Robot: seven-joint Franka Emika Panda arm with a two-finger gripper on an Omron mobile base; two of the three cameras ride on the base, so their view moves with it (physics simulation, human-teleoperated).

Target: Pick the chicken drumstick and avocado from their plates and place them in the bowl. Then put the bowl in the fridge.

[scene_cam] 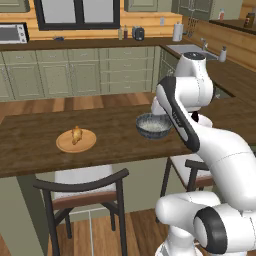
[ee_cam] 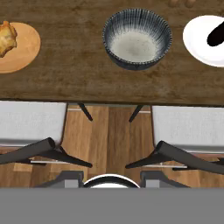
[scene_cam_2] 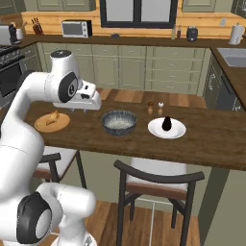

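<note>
Bare dark counter (scene_cam_2: 139, 139) separates the tan plate (scene_cam_2: 52, 122), bowl (scene_cam_2: 119, 122) and white plate (scene_cam_2: 166, 128); two small shakers (scene_cam_2: 155, 107) stand just behind, two chairs (ee_cam: 48, 151) tucked below

On the counter (scene_cam_2: 144, 139), the bowl (scene_cam_2: 119, 122) sits between two plates. The drumstick (scene_cam_2: 53, 116) lies on the left plate (scene_cam_2: 52, 123), the avocado (scene_cam_2: 166, 124) on the right plate (scene_cam_2: 166, 128).

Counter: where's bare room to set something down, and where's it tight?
Bare wood lies between the tan plate with the drumstick and the bowl, and along the whole near edge above the chairs. It is tighter between the bowl and the white plate holding the avocado, with two shakers just behind that gap.
</note>
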